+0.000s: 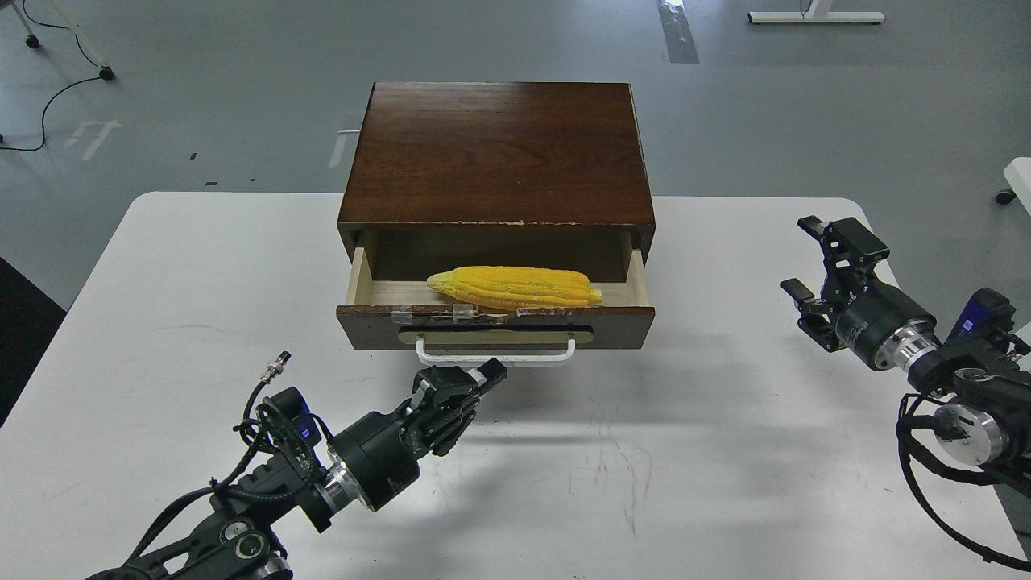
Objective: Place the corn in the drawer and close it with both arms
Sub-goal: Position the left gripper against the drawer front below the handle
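The corn is seen lying lengthwise inside the half-open drawer on the table. The left gripper is held with fingers together just before the handle. The right gripper is spread apart, well to the right.

My left arm reaches in low, its gripper with fingers pressed together just in front of the drawer's handle. My right gripper hangs well off to the handle's right, fingers spread apart.
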`<state>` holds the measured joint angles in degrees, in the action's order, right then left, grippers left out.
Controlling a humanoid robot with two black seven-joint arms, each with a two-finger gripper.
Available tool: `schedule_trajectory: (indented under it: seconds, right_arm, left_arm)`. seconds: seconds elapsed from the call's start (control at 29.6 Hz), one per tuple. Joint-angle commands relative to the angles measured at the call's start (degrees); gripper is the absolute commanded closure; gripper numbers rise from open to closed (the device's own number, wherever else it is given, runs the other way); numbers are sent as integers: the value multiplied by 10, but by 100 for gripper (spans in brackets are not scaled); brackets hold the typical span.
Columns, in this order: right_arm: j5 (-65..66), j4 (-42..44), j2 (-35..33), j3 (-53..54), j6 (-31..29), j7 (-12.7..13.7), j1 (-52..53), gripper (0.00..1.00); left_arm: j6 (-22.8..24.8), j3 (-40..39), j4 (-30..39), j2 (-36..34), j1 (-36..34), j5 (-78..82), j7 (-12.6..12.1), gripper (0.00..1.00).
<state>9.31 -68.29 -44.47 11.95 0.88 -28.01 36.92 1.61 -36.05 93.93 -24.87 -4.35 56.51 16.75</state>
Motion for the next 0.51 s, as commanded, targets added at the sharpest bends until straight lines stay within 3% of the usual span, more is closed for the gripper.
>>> schedule_trajectory:
  seconds: [0.0, 0.47]
  right_arm:
    - [0, 0, 0, 0, 0, 0, -2, 1]
    - [0, 0, 0, 0, 0, 0, -8, 1]
  left_arm:
    - [1, 1, 0, 0, 0, 0, 0, 100]
    - [20, 0, 4, -4, 0, 1, 2, 100]
